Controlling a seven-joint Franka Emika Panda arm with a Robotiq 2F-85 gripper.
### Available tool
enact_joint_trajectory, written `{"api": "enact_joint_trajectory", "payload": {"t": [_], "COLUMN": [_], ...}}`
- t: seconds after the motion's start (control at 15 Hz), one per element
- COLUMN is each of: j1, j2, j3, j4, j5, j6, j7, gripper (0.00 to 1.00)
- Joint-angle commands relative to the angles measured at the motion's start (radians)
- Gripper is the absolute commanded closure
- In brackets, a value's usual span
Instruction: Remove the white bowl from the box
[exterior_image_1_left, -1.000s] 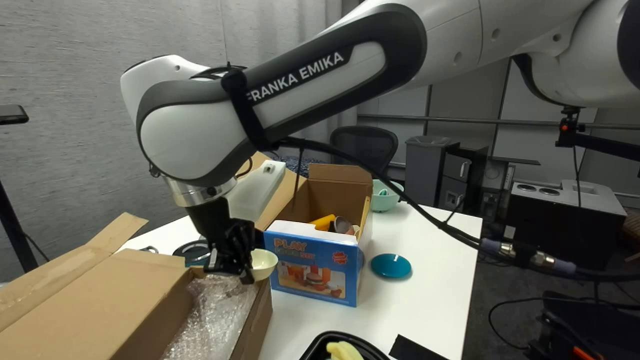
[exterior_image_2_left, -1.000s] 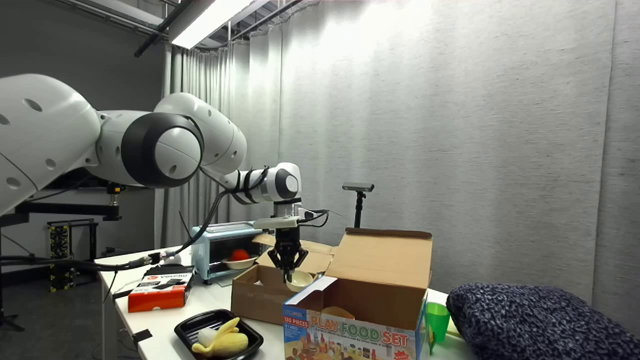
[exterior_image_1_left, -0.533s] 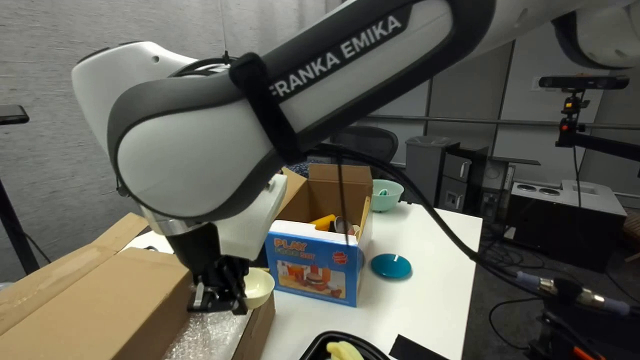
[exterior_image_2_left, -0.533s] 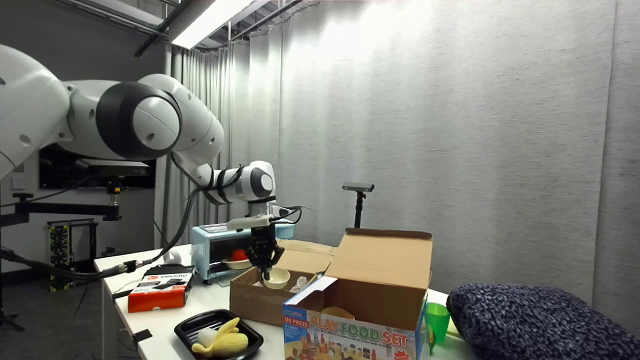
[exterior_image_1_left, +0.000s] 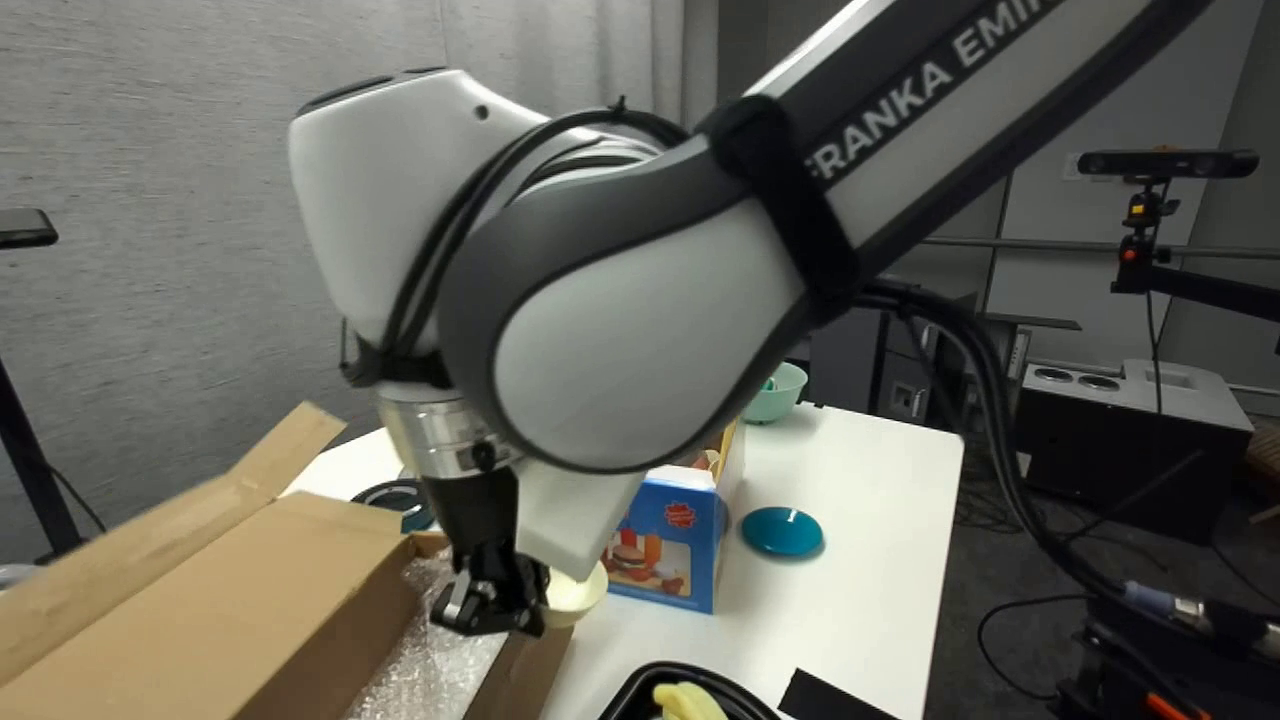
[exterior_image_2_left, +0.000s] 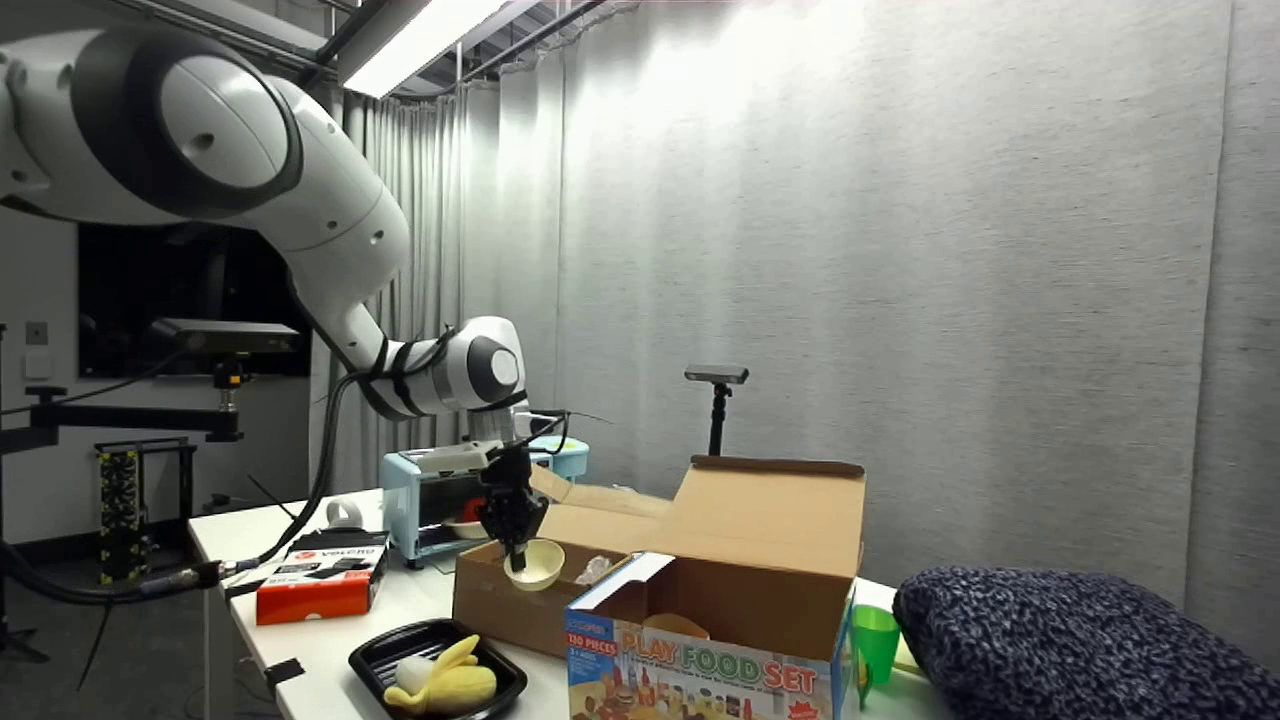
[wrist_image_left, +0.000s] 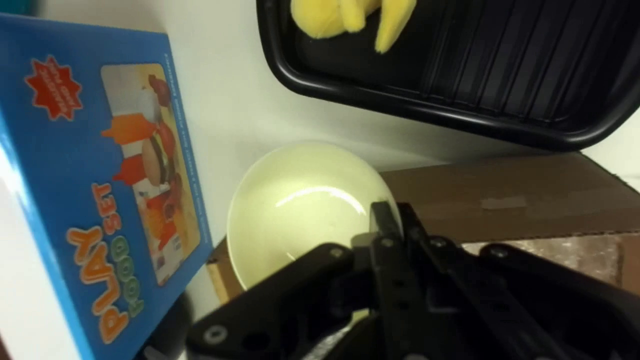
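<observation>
The white bowl (exterior_image_1_left: 580, 600), cream-coloured, hangs tilted from my gripper (exterior_image_1_left: 497, 615), its hollow partly facing the wrist camera. My gripper is shut on its rim, with one finger inside and one outside, in the wrist view (wrist_image_left: 392, 220). The bowl also shows in an exterior view (exterior_image_2_left: 540, 568) and in the wrist view (wrist_image_left: 295, 205). The box (exterior_image_2_left: 520, 615) is plain brown cardboard with raised flaps and bubble wrap inside. The bowl is at the height of the box's rim, by the wall (wrist_image_left: 450, 195) facing the black tray. Whether it touches that wall I cannot tell.
A blue printed carton (wrist_image_left: 65, 165) stands beside the bowl and box. A black tray (exterior_image_2_left: 370, 640) with a yellow plush banana (exterior_image_2_left: 455, 688) lies in front of the box. A Velcro box (exterior_image_2_left: 320, 590) and toaster oven (exterior_image_2_left: 400, 520) stand nearby. A teal plate (exterior_image_1_left: 782, 532) lies beyond the carton.
The gripper and bowl have moved together toward the tray side of the box, and the bowl has tilted. The box has shifted slightly. The grip on the bowl is unchanged.
</observation>
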Motion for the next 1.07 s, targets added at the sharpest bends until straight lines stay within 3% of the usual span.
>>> {"api": "enact_joint_trajectory", "payload": {"t": [0.0, 0.4, 0.53, 0.8, 1.0], "j1": [-0.033, -0.128, -0.151, -0.187, -0.200], "j2": [-0.210, -0.384, -0.378, -0.304, -0.244], "j3": [-0.036, -0.031, -0.040, -0.053, -0.053], "j4": [-0.244, -0.498, -0.550, -0.554, -0.522], "j5": [-0.040, -0.040, -0.129, -0.243, -0.202], "j6": [0.136, 0.152, 0.254, 0.434, 0.522], "j7": [0.066, 0.040, 0.081, 0.086, 0.006], "gripper": [0.99, 0.99, 0.99, 0.99, 0.99]}}
